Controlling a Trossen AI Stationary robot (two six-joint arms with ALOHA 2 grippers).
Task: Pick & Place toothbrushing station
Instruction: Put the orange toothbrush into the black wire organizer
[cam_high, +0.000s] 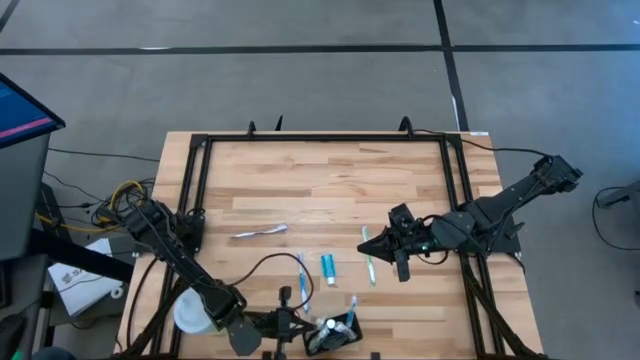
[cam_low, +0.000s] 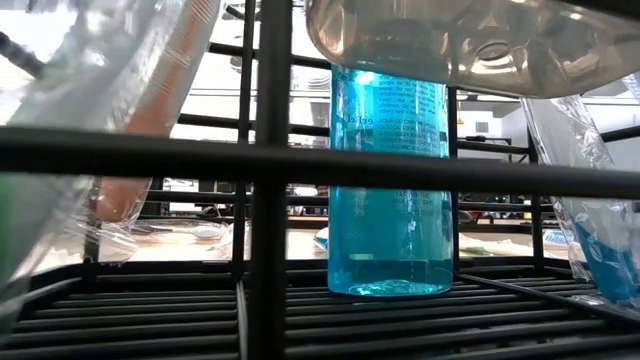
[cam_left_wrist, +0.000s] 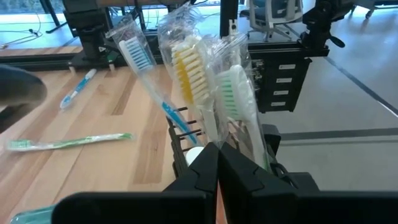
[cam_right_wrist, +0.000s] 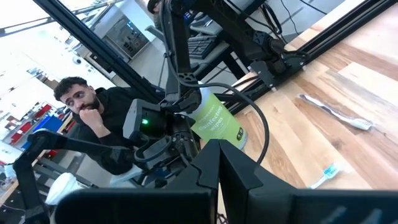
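With both sets of fingers shut and empty, we should open the right gripper (cam_high: 401, 268) at centre right before descending squarely over the green toothbrush (cam_high: 368, 266), while the left gripper (cam_high: 298, 322) waits at the bottom edge beside the black holder (cam_high: 335, 335).

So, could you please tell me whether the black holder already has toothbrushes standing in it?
Yes. In the left wrist view, wrapped toothbrushes stand bristles-up in the black holder; others still lie flat on the table.
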